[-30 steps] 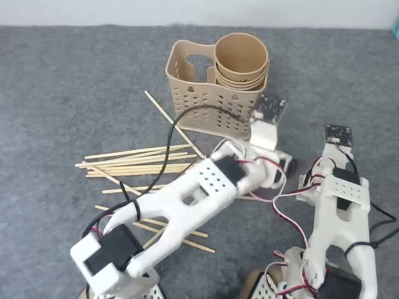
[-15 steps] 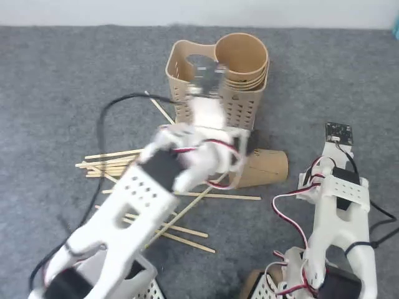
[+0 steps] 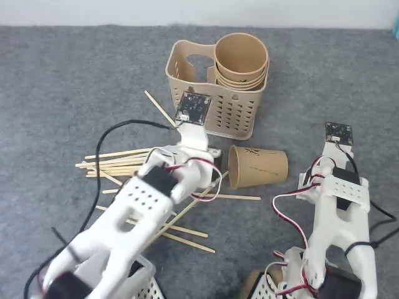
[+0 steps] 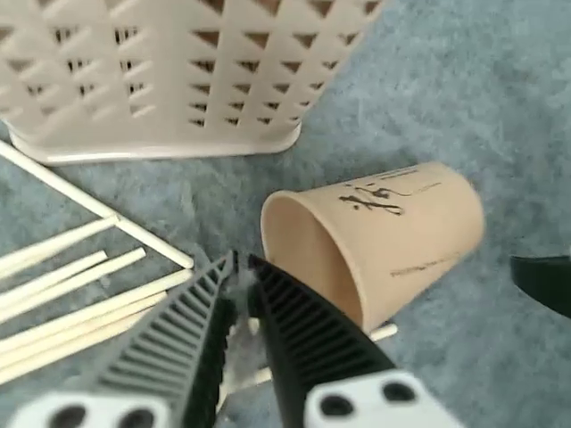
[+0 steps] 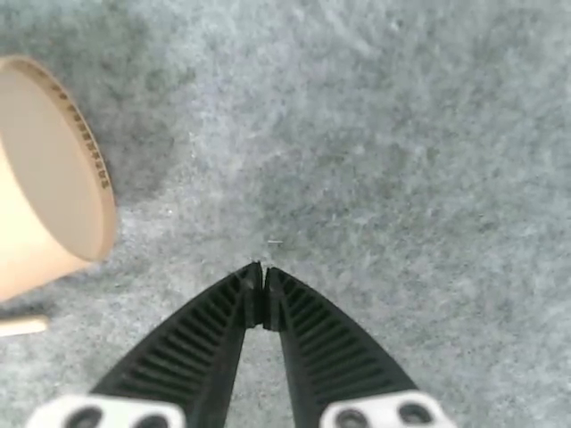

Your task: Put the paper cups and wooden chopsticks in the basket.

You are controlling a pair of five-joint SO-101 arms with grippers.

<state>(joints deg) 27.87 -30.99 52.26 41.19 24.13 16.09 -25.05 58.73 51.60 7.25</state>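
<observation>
One paper cup (image 3: pixel 257 166) lies on its side on the grey carpet (image 3: pixel 68 81), about mid-carpet and slightly toward the right edge, mouth facing the left arm (image 3: pixel 143 199). It is outside the basket (image 3: pixel 187 84) and apart from it. The basket stands upright near the carpet's far edge, with a stack of cups (image 3: pixel 241 59) nested in its right compartment. Wooden chopsticks (image 3: pixel 134 161) are scattered loose on the carpet, mostly in a bundle left of centre, with some under the left arm. One long stick (image 3: pixel 163 112) runs diagonally by the basket's base.

Left gripper (image 4: pixel 241 263) sits just beside the lying cup's rim, over chopsticks, jaws clenched to a thin slit with nothing seen between them. Right gripper (image 5: pixel 262 272) is clenched and empty, low over bare carpet near the cup's base, on the right arm (image 3: pixel 340 199) at the near right corner.
</observation>
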